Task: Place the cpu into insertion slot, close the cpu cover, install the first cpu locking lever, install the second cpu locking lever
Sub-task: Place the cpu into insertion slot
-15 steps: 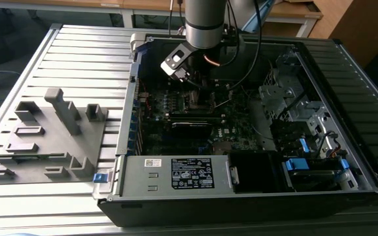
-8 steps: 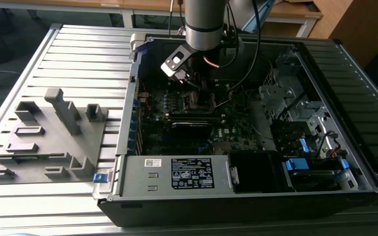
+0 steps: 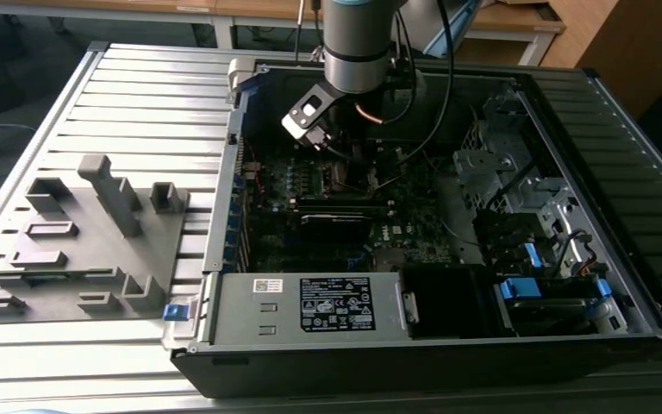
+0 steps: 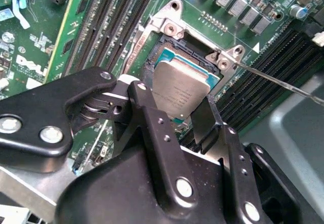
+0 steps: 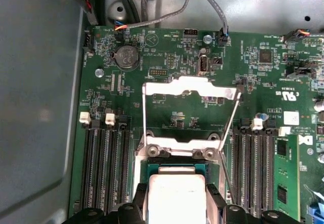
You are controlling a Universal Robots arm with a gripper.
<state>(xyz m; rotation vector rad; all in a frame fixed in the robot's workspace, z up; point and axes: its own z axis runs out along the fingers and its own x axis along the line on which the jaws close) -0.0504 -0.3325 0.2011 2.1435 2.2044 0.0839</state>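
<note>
Pincer (image 4: 172,100) clamps cpu (image 4: 182,84) just over insertion slot (image 4: 174,44)

A lab: open computer case (image 3: 423,373) on a slatted metal bench (image 3: 135,95), wooden desks (image 3: 527,21) behind.

I see a black-and-white label (image 3: 334,304) on the power supply box (image 3: 239,319), but I cannot read its lines. The cpu (image 4: 178,95) carries faint engraved lines, perhaps lettering, not legible. The small white marks on the motherboard (image 5: 167,51) are also unreadable.
</note>
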